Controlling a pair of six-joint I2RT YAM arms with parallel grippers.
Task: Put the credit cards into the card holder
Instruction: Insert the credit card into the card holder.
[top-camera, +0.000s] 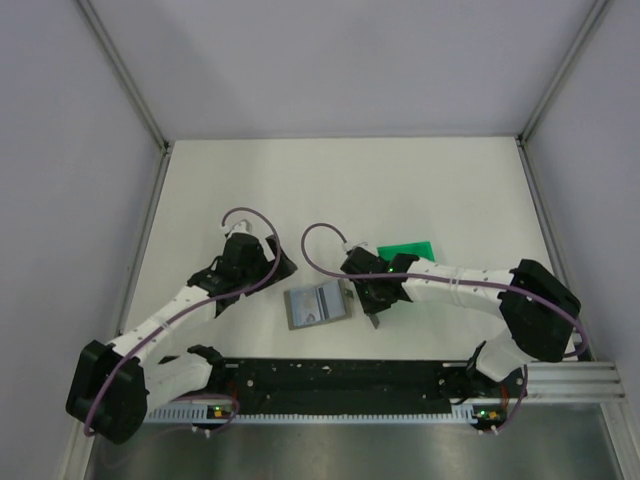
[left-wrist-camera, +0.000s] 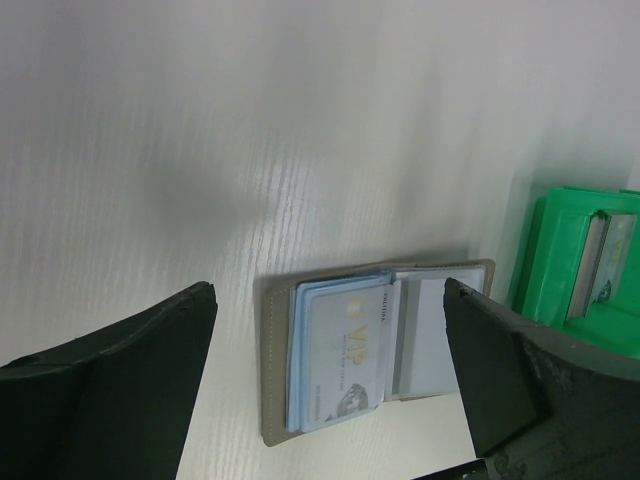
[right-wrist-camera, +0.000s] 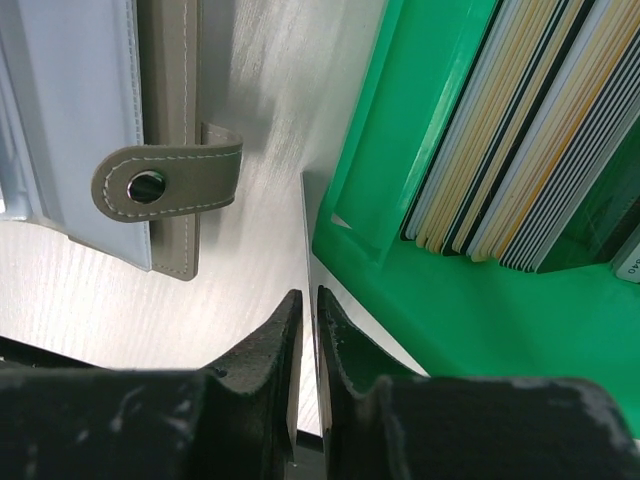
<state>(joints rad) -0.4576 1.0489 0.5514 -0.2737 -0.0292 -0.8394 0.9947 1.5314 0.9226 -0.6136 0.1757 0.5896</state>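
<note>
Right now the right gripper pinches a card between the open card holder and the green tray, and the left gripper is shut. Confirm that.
Wrong on one count: the left gripper is open, jaws wide apart in the left wrist view. The right gripper does pinch a card between the open card holder and the green tray.

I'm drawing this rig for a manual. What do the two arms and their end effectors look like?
Both the left arm and right arm have white links joined by chunky black joint housings, each trailed by a looping purple cable. Small green lights glow near the bases. The left end effector and right end effector have two matte black, wedge-shaped fingers each.
</note>
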